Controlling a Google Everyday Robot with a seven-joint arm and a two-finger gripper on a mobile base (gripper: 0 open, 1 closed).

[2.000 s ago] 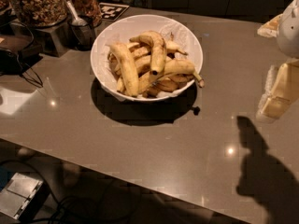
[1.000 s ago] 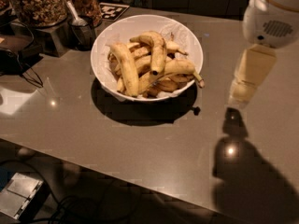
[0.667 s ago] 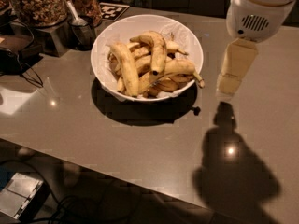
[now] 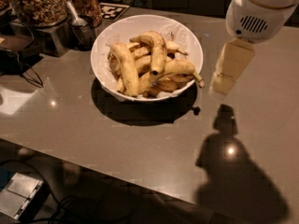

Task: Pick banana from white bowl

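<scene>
Grey tabletop (image 4: 117,139) fills most of what we see, with glass jars of nuts (image 4: 39,3) at its far left. Beside them stands the white bowl (image 4: 140,24), heaped with bananas. The banana (image 4: 157,50), mottled brown with a black tip, lies curved on top of the heap. Our hand (image 4: 223,84) hangs just right of the bowl, apart from its rim and holding nothing we can see. We cannot tell whether it is spread or pressed together.
</scene>
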